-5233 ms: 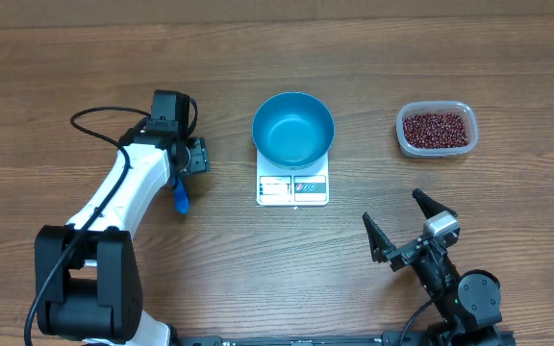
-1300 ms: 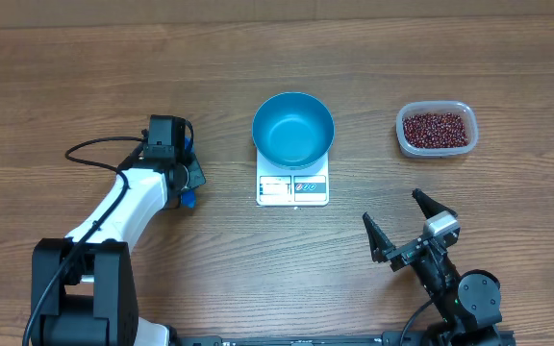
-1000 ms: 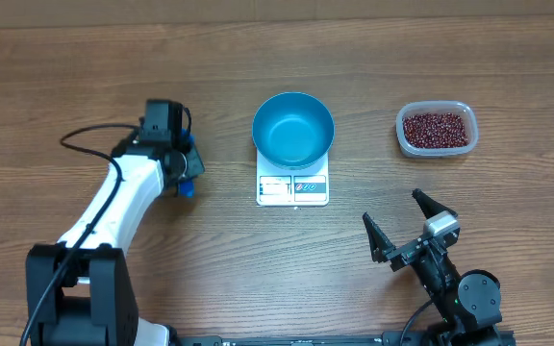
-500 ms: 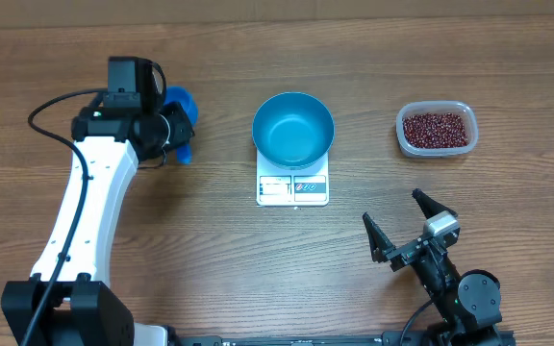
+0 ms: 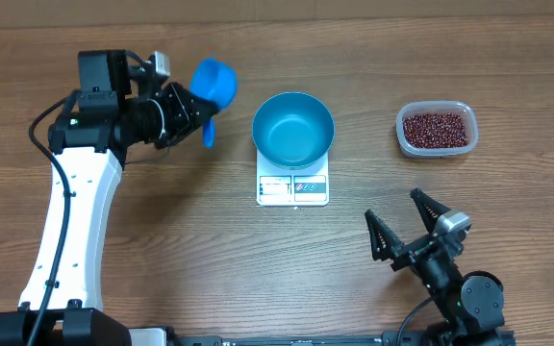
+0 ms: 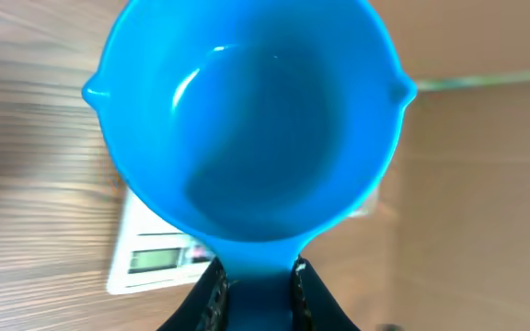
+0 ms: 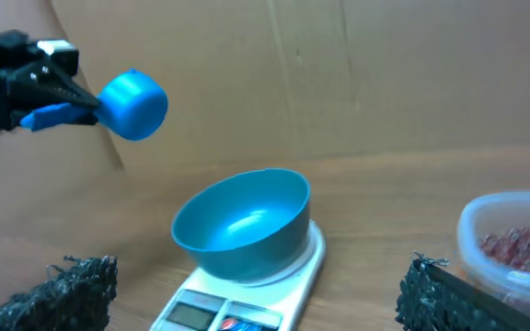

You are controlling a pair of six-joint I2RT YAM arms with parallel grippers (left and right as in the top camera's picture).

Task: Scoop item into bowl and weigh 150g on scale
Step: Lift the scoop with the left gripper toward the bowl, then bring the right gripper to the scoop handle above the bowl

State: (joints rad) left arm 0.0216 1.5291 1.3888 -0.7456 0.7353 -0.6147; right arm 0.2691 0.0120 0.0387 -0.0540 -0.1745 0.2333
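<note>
The left tool (image 5: pixel 183 117) was clamped on the handle of the small blue scoop (image 5: pixel 215 83), holding it empty in the air above the desk (image 5: pixel 258 274), just left of the bowl (image 5: pixel 292 129); the right tool (image 5: pixel 391 204) stood wide open, gripping nothing. The bowl sat empty on the scale (image 5: pixel 292 188); all the beans (image 5: pixel 436 129) lay in the clear tub (image 5: pixel 404 136) at the far right, well apart from the scoop. The step in hand looked to be taking the scoop over to the bowl on the scale; the next move would call for holding the scoop above the bowl while the right tool reaches to the tub
</note>
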